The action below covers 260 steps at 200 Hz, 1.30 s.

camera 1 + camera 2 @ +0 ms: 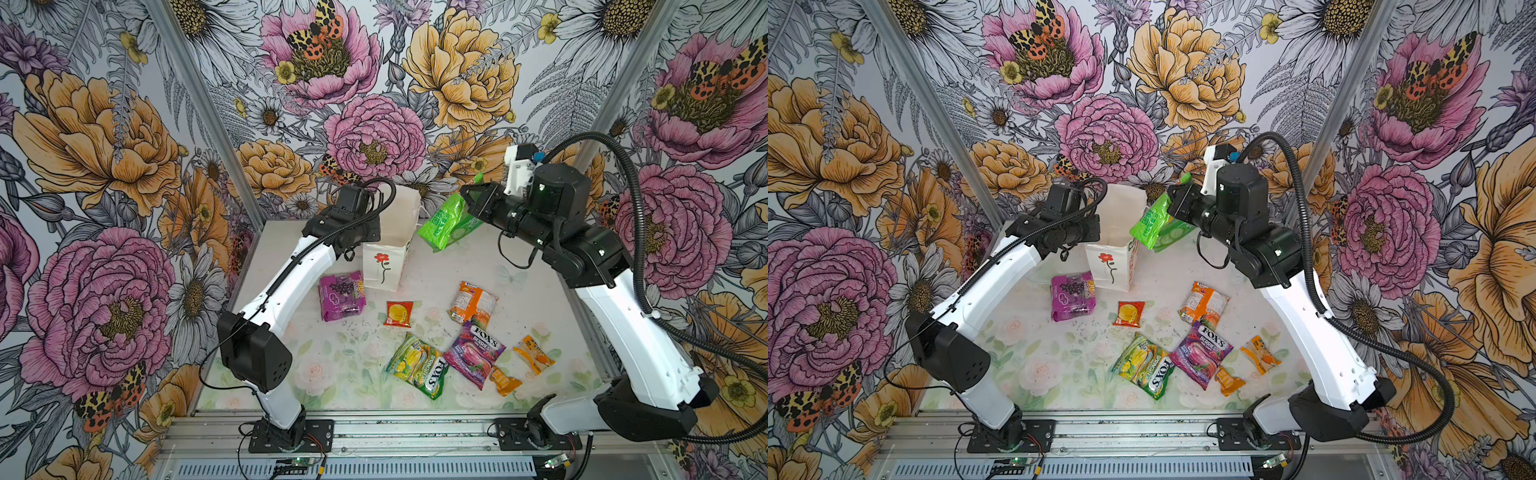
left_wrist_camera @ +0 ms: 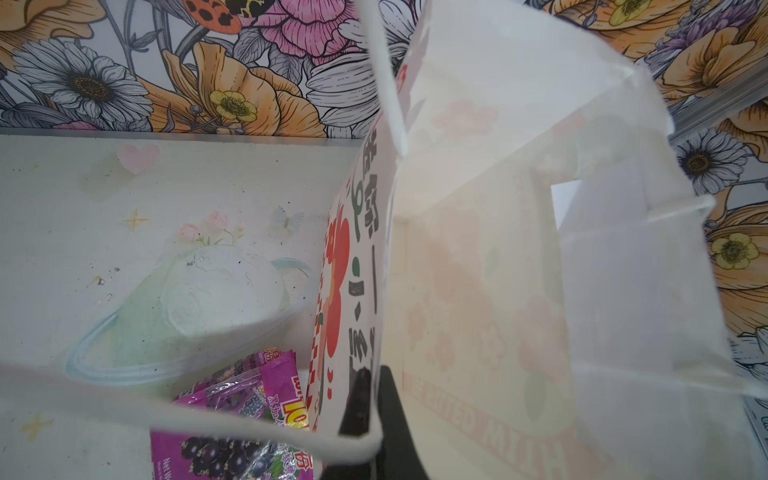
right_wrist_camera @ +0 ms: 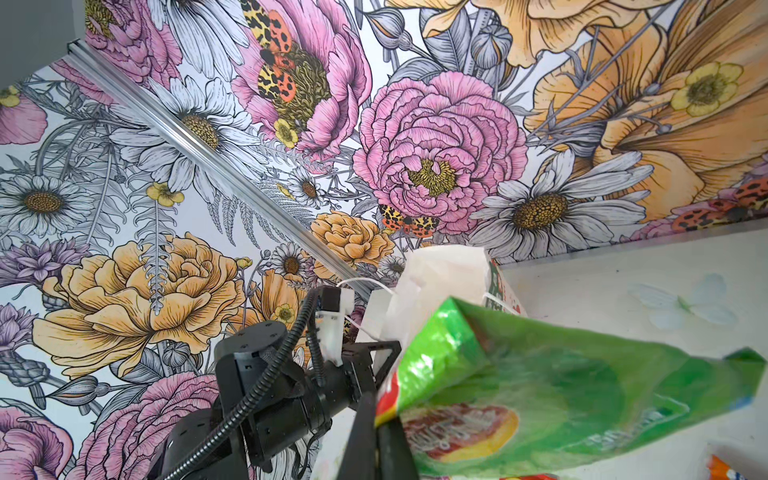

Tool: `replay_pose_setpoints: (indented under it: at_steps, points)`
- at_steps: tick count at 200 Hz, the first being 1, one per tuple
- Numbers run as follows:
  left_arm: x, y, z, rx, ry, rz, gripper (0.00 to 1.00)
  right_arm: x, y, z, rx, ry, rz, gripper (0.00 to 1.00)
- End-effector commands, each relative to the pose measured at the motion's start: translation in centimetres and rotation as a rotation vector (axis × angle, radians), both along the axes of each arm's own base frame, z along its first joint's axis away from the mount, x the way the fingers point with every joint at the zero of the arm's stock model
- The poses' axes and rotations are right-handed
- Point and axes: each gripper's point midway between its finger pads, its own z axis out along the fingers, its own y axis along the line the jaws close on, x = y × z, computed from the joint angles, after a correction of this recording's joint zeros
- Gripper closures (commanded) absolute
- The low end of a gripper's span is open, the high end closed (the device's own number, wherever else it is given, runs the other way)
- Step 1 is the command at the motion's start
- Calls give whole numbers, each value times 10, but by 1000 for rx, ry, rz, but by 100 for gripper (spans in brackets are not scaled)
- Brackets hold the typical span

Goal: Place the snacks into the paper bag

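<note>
Paper bag [image 1: 384, 268] upright — green packet [image 1: 445, 224] beside.

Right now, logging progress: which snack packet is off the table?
The big green packet, held by the right gripper beside the paper bag; the other seven lie on the table.

Paper bag [image 1: 386, 266] at back, grape packet [image 1: 341, 295] just left of it, sachet [image 1: 399, 313] in front

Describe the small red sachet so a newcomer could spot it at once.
Find the upright white paper bag. Just in front of it, between the purple grape packet and the large orange packet, lies the red sachet. It is the only red one, small, with a yellow circle.
</note>
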Motion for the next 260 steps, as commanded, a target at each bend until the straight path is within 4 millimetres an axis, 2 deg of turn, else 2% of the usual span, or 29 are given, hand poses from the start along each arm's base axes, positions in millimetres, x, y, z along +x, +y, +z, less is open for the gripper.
replay_pose_setpoints:
  at_steps: [1, 34, 68, 85, 111, 163, 206, 260]
  points:
    - [1, -9, 5, -15, -23, -46, 100, 4, 4, 27, -30, -84, 29, 100]
    - [-1, -13, 5, 9, -30, -72, 100, 21, 25, 37, -49, -101, 97, 100]
    - [-2, -26, 1, -19, -14, -131, 100, 36, 52, 44, -46, -133, 208, 100]
    - [-4, -32, 1, -34, -7, -155, 100, 46, 58, 36, -54, -119, 223, 100]
    - [-5, -34, 3, -44, -11, -168, 100, 60, 69, 10, -75, -61, 257, 100]
    - [-7, -36, 9, -55, -27, -187, 100, 63, 88, -19, -89, 9, 347, 100]
    - [-5, -35, 6, -61, -20, -189, 100, 55, 98, -36, -106, 52, 395, 100]
    - [-4, -36, 4, -74, -12, -204, 100, 44, 107, -40, -119, 51, 436, 100]
